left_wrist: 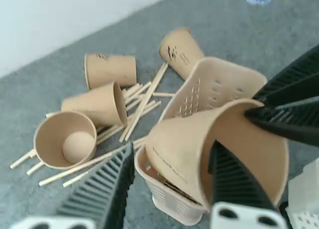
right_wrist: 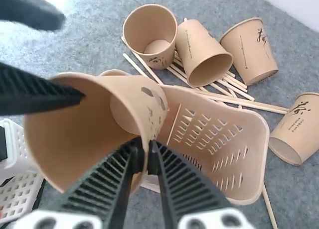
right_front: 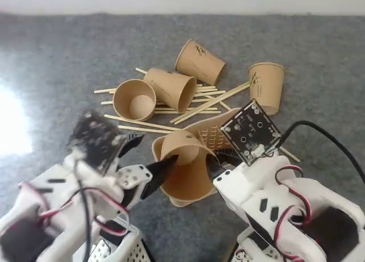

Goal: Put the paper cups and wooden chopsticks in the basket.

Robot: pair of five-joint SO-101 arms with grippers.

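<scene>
A paper cup (right_front: 188, 174) hangs tilted over the tan basket (right_front: 214, 134), which lies near both arms. My right gripper (right_wrist: 144, 148) is shut on the cup's rim (right_wrist: 149, 114). My left gripper (left_wrist: 169, 154) is open and straddles the cup's wall: one finger (left_wrist: 229, 184) sits at the cup's mouth, the other (left_wrist: 102, 189) outside it. Beyond the basket lie several more paper cups: one open-side up (right_front: 134, 99), three on their sides (right_front: 171, 88) (right_front: 199, 61). Wooden chopsticks (right_front: 199, 105) are scattered among them.
The grey carpet (right_front: 57, 62) stretches bare to the left and far side. White slotted pieces are parts of the arms. A black cable (right_front: 319, 131) loops from the right arm.
</scene>
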